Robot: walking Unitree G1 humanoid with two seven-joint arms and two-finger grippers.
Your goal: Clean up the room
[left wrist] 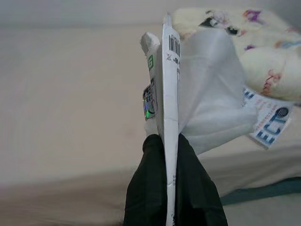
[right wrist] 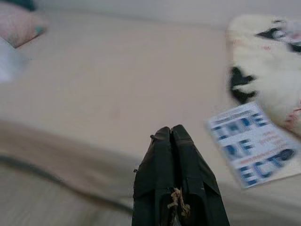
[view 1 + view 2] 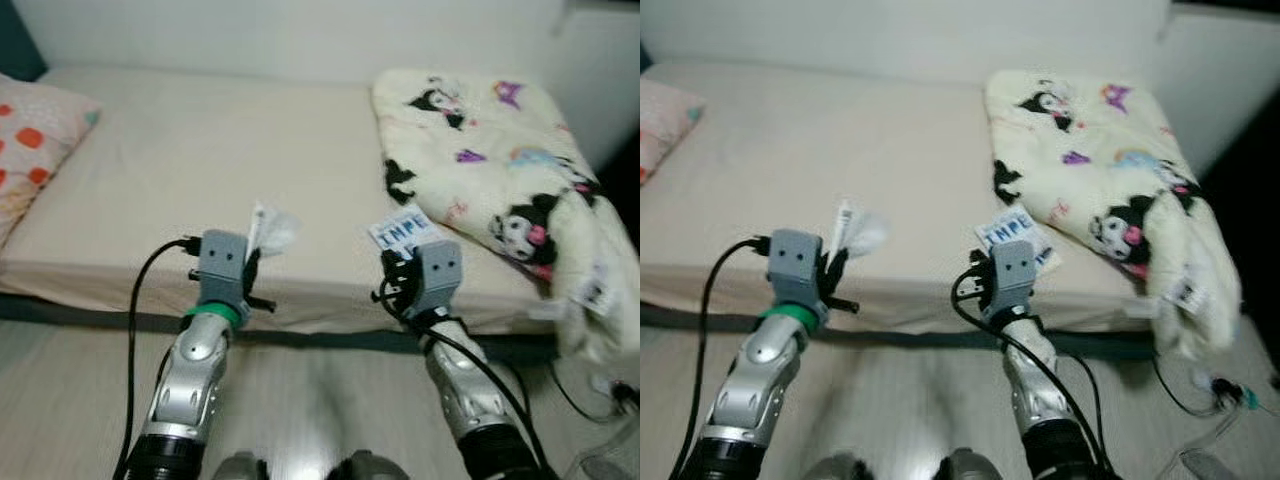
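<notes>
My left gripper (image 1: 165, 139) is shut on a crumpled white plastic wrapper (image 1: 188, 94) with a barcode, and holds it upright over the bed's front edge (image 3: 270, 230). My right gripper (image 2: 171, 129) is shut with nothing between its fingers. It hovers at the bed's front edge (image 3: 395, 268). Just beyond it and to its right, a flat white book with blue lettering (image 2: 251, 143) lies on the sheet (image 3: 403, 230), touching the blanket's edge.
The bed (image 3: 200, 160) has a beige sheet. A cream cartoon-print blanket (image 3: 480, 150) is heaped at the right and spills over the front corner. A dotted pillow (image 3: 30, 140) lies at the left. Cables (image 3: 1220, 395) trail on the wood floor at the right.
</notes>
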